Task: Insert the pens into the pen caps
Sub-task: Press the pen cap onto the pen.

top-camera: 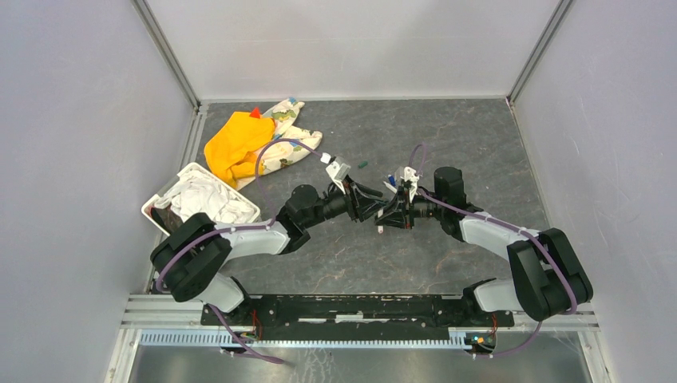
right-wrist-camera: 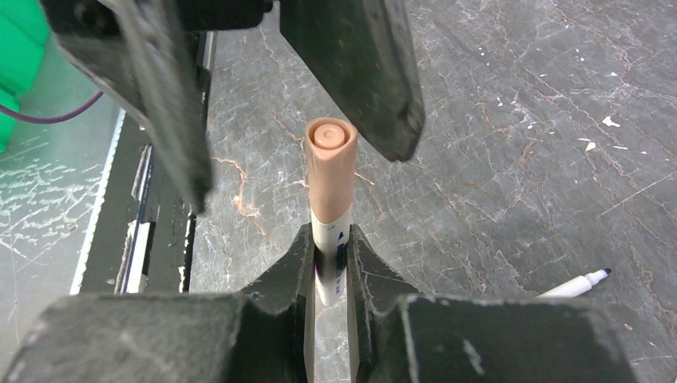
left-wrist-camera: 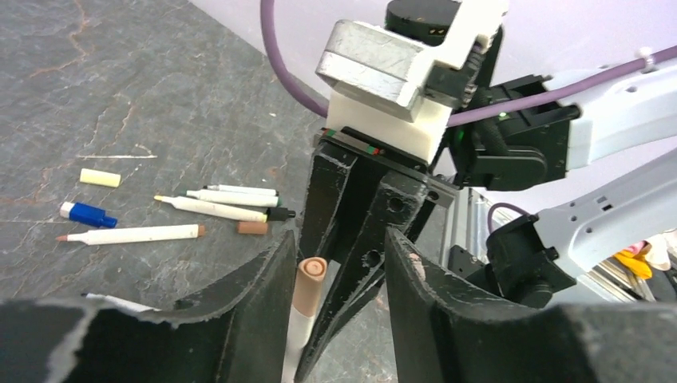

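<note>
My right gripper (right-wrist-camera: pixel 328 235) is shut on the white barrel of a pen (right-wrist-camera: pixel 327 254) that slants and wears a peach cap (right-wrist-camera: pixel 329 163). My left gripper (left-wrist-camera: pixel 342 247) straddles that cap (left-wrist-camera: pixel 310 279) with its jaws open. The cap lies against one finger (left-wrist-camera: pixel 263 295), and a gap separates it from the other finger (left-wrist-camera: pixel 431 295). In the top view both grippers (top-camera: pixel 369 203) (top-camera: pixel 391 209) meet nose to nose at mid table. Several loose pens (left-wrist-camera: pixel 211 209) lie on the table, with a blue cap (left-wrist-camera: pixel 88 214), a cream cap (left-wrist-camera: pixel 100 177) and a tan cap (left-wrist-camera: pixel 252 227) beside them.
A thin pale scratch (left-wrist-camera: pixel 116 156) lies beyond the caps. One more pen (right-wrist-camera: pixel 575 285) rests at the right. An orange cloth (top-camera: pixel 233 144) and a patterned cloth (top-camera: pixel 287 120) sit at the back left. A white basket (top-camera: pixel 156 203) of rags stands at the left.
</note>
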Robot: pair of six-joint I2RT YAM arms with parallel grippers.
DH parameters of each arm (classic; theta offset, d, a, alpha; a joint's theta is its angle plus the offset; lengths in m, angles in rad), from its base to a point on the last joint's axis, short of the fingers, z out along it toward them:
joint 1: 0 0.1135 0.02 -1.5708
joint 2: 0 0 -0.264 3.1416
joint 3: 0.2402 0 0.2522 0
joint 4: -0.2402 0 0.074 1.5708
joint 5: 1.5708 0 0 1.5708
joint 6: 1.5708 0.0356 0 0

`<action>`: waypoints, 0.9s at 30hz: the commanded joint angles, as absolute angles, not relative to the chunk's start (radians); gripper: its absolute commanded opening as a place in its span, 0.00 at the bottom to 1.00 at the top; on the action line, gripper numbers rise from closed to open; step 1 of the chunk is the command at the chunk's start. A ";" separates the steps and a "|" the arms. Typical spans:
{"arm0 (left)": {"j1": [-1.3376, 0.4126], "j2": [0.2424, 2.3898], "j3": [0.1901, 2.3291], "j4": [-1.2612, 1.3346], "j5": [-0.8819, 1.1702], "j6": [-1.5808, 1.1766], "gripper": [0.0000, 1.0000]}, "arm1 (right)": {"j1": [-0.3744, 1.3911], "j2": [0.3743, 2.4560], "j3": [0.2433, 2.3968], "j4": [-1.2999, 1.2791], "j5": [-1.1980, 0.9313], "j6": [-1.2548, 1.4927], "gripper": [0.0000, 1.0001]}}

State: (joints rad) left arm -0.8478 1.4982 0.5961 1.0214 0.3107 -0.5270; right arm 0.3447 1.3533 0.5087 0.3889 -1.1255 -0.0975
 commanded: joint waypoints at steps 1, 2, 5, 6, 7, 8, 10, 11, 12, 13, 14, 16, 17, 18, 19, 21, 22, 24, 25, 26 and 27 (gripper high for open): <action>-0.844 1.518 0.648 0.901 0.281 -0.457 0.49 | 0.344 1.350 0.547 0.433 -1.162 -0.064 0.00; -0.844 1.521 0.648 0.896 0.282 -0.458 0.49 | 0.343 1.351 0.547 0.440 -1.165 -0.055 0.00; -0.845 1.524 0.643 0.893 0.283 -0.458 0.46 | 0.344 1.351 0.546 0.455 -1.170 -0.035 0.00; -0.844 1.524 0.643 0.887 0.283 -0.456 0.40 | 0.344 1.350 0.546 0.458 -1.169 -0.031 0.00; -0.845 1.525 0.645 0.880 0.283 -0.456 0.31 | 0.343 1.350 0.545 0.461 -1.170 -0.026 0.00; -0.845 1.527 0.647 0.876 0.285 -0.456 0.22 | 0.343 1.350 0.545 0.467 -1.169 -0.020 0.00; -0.845 1.531 0.647 0.875 0.290 -0.459 0.09 | 0.342 1.350 0.545 0.479 -1.165 -0.002 0.00; -0.845 1.535 0.649 0.872 0.299 -0.460 0.03 | 0.342 1.350 0.545 0.488 -1.163 0.012 0.00; -0.847 1.540 0.649 0.865 0.306 -0.460 0.02 | 0.340 1.351 0.543 0.505 -1.162 0.051 0.00; -0.853 1.545 0.650 0.855 0.311 -0.455 0.02 | 0.333 1.348 0.538 0.546 -1.162 0.094 0.00; -0.862 1.550 0.651 0.841 0.311 -0.442 0.02 | 0.323 1.350 0.524 0.613 -1.171 0.161 0.00; -0.894 1.562 0.647 0.813 0.307 -0.408 0.02 | 0.299 1.351 0.493 0.748 -1.174 0.281 0.00; -0.911 1.570 0.642 0.809 0.305 -0.405 0.02 | 0.290 1.352 0.487 0.771 -1.171 0.303 0.00; -0.922 1.579 0.636 0.810 0.305 -0.405 0.02 | 0.285 1.354 0.486 0.761 -1.168 0.297 0.00; -0.931 1.583 0.627 0.817 0.303 -0.413 0.02 | 0.284 1.356 0.490 0.736 -1.163 0.274 0.00; -0.933 1.583 0.599 0.865 0.292 -0.445 0.02 | 0.285 1.359 0.496 0.706 -1.157 0.252 0.00; -0.931 1.577 0.587 0.889 0.282 -0.458 0.02 | 0.285 1.363 0.496 0.705 -1.154 0.254 0.00; -0.923 1.566 0.579 0.906 0.269 -0.480 0.02 | 0.284 1.365 0.500 0.695 -1.153 0.250 0.00; -0.915 1.564 0.580 0.916 0.272 -0.493 0.02 | 0.284 1.365 0.503 0.682 -1.151 0.239 0.00; -0.908 1.562 0.583 0.922 0.274 -0.510 0.02 | 0.285 1.363 0.507 0.661 -1.148 0.225 0.00; -0.899 1.562 0.590 0.925 0.279 -0.524 0.02 | 0.285 1.361 0.510 0.643 -1.147 0.207 0.00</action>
State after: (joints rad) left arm -0.8925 1.5494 0.6178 0.9710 0.2234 -0.4740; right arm 0.2981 1.3750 0.4652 0.5598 -1.1728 0.2081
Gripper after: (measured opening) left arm 0.086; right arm 0.177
